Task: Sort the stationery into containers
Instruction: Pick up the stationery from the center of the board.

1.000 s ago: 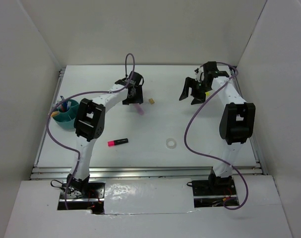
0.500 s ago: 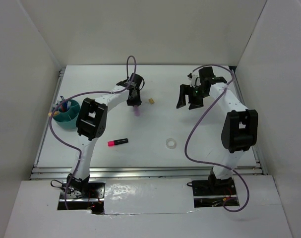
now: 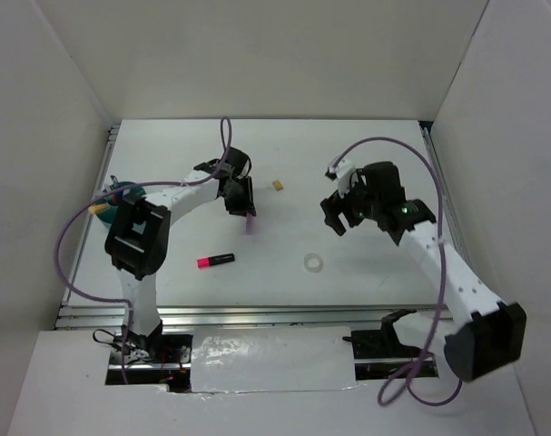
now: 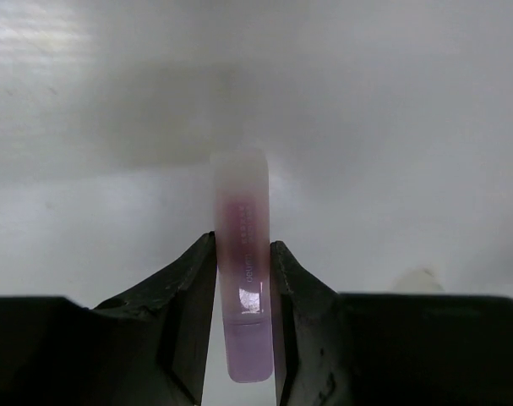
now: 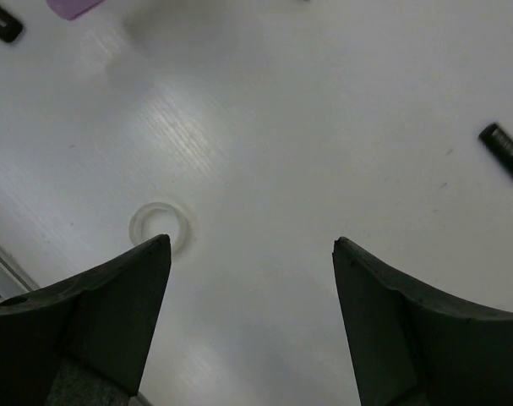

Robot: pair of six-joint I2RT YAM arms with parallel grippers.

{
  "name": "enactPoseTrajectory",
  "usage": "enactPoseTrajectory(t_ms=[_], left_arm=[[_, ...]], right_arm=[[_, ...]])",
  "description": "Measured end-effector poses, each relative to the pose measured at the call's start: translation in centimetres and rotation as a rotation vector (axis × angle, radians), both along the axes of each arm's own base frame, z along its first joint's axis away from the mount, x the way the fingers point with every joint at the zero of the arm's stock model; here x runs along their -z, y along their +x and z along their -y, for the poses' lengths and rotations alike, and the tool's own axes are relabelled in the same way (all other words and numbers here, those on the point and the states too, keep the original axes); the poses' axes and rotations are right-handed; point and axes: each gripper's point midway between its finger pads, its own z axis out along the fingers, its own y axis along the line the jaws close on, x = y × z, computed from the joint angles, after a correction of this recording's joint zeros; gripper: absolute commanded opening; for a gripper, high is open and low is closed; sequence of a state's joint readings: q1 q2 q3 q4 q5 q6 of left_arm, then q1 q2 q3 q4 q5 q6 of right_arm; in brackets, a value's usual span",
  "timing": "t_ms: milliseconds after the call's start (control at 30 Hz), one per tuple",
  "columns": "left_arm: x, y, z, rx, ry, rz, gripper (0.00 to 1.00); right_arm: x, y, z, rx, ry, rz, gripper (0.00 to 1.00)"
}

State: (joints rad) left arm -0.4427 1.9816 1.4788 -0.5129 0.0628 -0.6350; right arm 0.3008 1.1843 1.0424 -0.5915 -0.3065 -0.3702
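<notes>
Here, white tabletop (image 3: pixel 375 272), plain white walls (image 3: pixel 275 64), tape ring (image 3: pixel 307 263), eraser (image 3: pixel 278 185) lying

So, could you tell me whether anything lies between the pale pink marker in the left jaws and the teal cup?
Nothing loose on the table does. Between the pale pink marker and the round teal plastic cup, only the left arm's own link shows from above, covering most of the cup.

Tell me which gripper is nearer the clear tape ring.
Right. The right gripper hangs open just beyond the tape ring, toward the table's far side. The left gripper, shut on the pink marker, is farther away, off to the ring's left.
</notes>
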Motion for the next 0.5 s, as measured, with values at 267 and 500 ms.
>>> enactPoseTrajectory(t_ms=[267, 500], left_arm=[[-7.5, -4.3, 3.9, 0.054, -0.296, 0.035, 0.00], [-7.2, -6.5, 5.1, 0.038, -0.403, -0.073, 0.00]], right_arm=[[-4.0, -4.7, -4.5, -0.369, -0.120, 0.503, 0.65], [-2.1, -9.1, -11.2, -0.735, -0.235, 0.738, 0.64]])
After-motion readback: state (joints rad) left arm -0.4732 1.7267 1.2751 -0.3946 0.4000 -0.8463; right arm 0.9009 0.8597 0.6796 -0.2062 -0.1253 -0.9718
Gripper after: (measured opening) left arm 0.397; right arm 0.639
